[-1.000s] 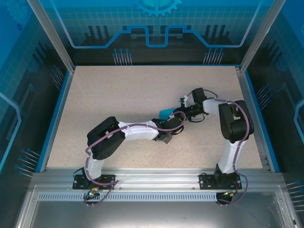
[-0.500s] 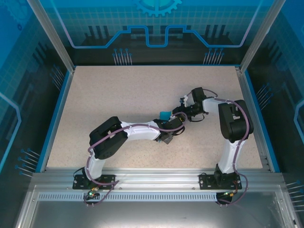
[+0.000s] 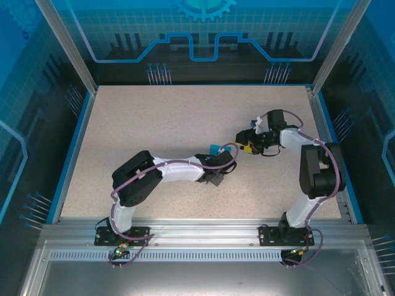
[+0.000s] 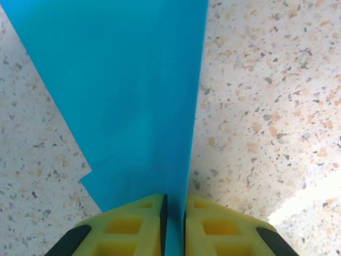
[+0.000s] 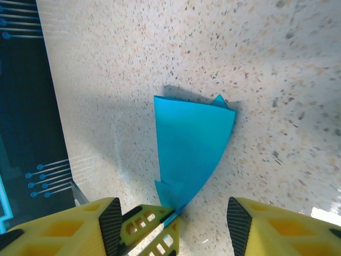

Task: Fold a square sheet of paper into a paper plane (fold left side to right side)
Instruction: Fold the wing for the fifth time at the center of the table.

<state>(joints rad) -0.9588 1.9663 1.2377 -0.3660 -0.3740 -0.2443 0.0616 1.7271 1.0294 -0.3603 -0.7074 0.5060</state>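
The blue sheet of paper [image 5: 192, 144] is folded into a narrow pointed dart with layered creases, a paper plane shape. It lies on the speckled table. My left gripper [image 4: 174, 213] is shut on its lower edge, the paper [image 4: 122, 80] running straight out from between the yellow fingers. From above, a small piece of the paper [image 3: 214, 148] shows at the left gripper [image 3: 222, 155]. My right gripper [image 5: 173, 216] is open, its fingers wide apart on either side of the left gripper's fingers [image 5: 152, 229]. It hangs just right of the paper [image 3: 244, 143].
The speckled table [image 3: 154, 123] has a blue rim and metal frame posts at its sides. Both arms meet near the table's middle, the left forearm [image 3: 179, 169] lying low across it. A dark panel with blue markings [image 5: 21, 106] lies past the table edge.
My right gripper has opened, let go of the paper and drawn back to the right. My left gripper has closed on the paper and stayed in place.
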